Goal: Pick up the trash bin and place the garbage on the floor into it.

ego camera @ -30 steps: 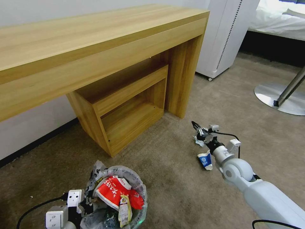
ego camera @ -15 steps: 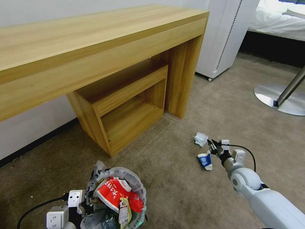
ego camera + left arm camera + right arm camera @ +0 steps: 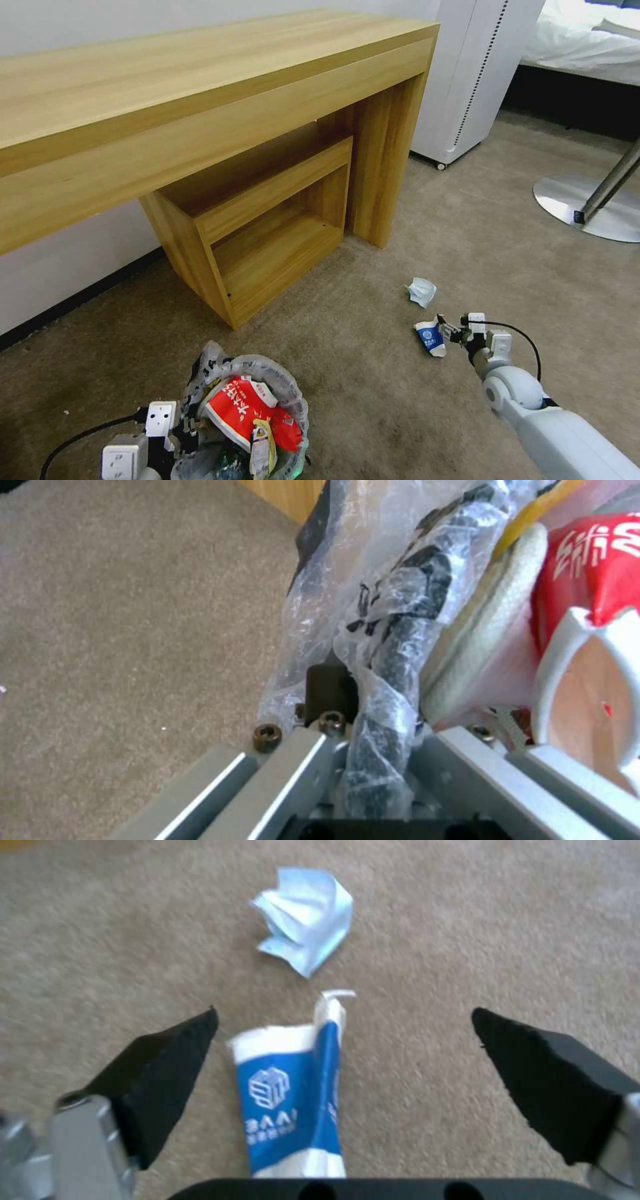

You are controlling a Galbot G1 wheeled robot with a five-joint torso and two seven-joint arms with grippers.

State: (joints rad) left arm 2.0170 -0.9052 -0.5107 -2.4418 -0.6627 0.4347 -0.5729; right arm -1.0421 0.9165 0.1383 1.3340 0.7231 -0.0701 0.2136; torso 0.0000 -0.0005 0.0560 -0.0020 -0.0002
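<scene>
You had a beige short-pile carpet [image 3: 373, 373] running across the whole room, and it looked slightly rumpled in tone near the furniture. A long light-wood counter [image 3: 200, 87] stood against a plain pale wall [image 3: 60, 267], which ended in a dark skirting strip [image 3: 80, 300] at the carpet. Under the counter sat a lower open shelf unit [image 3: 260, 220] in the same wood, with one shelf board and a bare lower bay. Just beyond the counter's end you saw a tall white cabinet on small casters [image 3: 473, 73]. Farther right stood a bed with white linen [image 3: 587, 40], and a round metal base with a slanted pole [image 3: 587, 200] rested on the carpet.
</scene>
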